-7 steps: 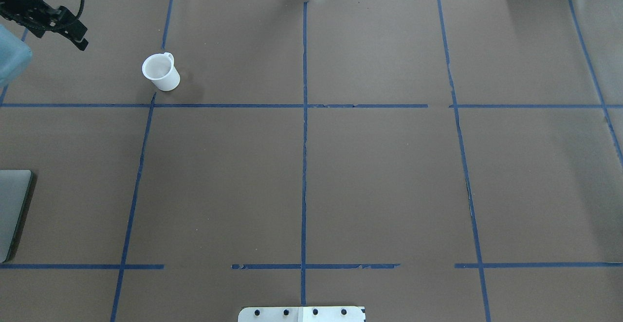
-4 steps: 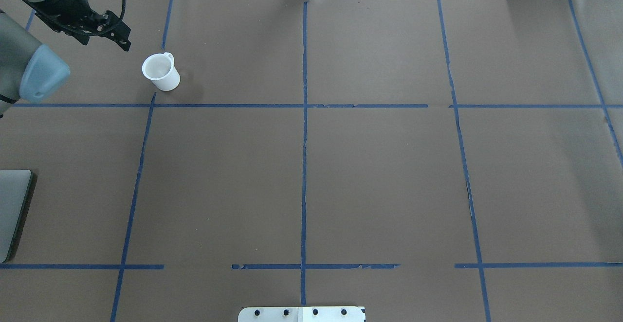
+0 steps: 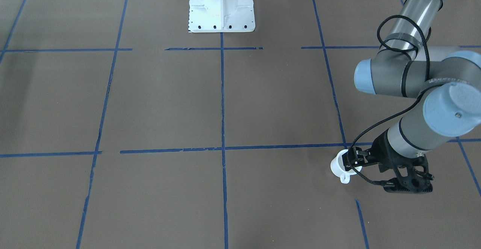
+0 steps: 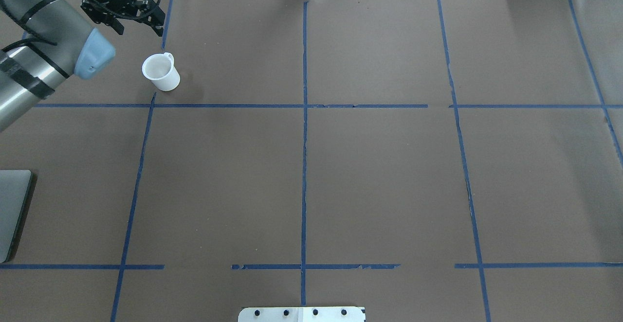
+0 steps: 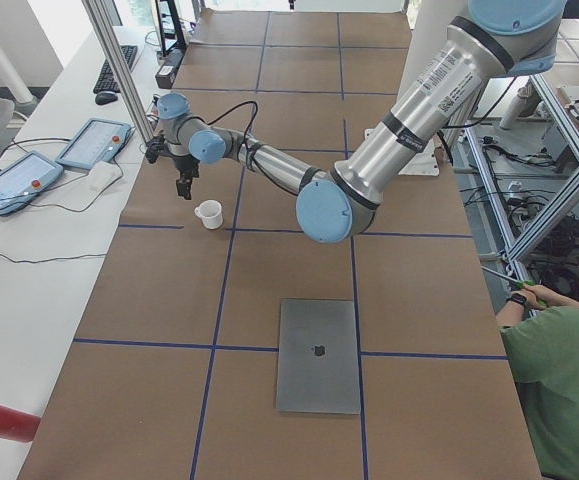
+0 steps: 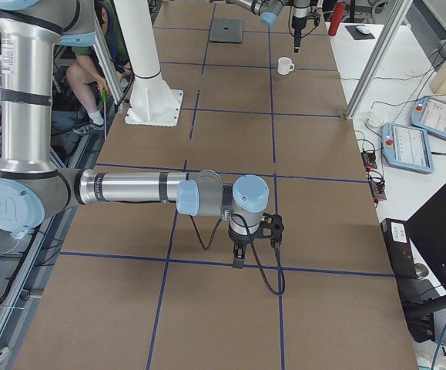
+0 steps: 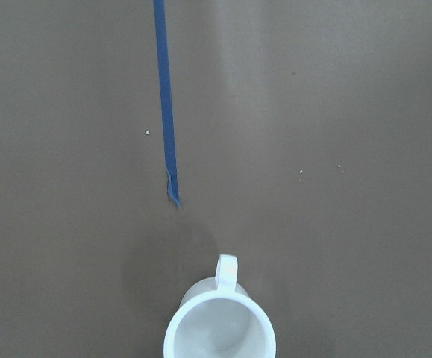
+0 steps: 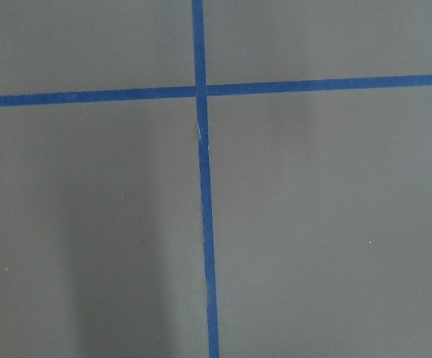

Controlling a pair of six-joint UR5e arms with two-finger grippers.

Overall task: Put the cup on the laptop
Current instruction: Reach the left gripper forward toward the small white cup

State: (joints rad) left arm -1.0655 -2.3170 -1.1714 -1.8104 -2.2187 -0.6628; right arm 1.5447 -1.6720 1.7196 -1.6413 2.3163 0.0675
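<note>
The cup [image 4: 160, 72] is a small white mug standing upright on the brown table at the far left, its handle pointing away from the robot. It also shows in the front view [image 3: 339, 166], the left side view [image 5: 208, 212], the right side view [image 6: 285, 65] and at the bottom edge of the left wrist view [image 7: 219, 332]. My left gripper [image 4: 139, 24] is open and empty, above the table just beyond the cup. The silver-grey laptop [image 5: 318, 355] lies closed near the table's left end, cut by the overhead view's edge [image 4: 12, 210]. My right gripper [image 6: 255, 250] hangs over bare table; it is open.
Blue tape lines [image 4: 304, 142] divide the brown table. The white robot base [image 3: 221, 6] stands at the near middle edge. Teach pendants [image 5: 94, 143] lie on a side table. A person in green [image 5: 559, 380] sits beside the robot's side.
My left arm has swung in from the left edge to the right and towards the far side, ending just beyond the cup. The cup and the laptop have not moved.
</note>
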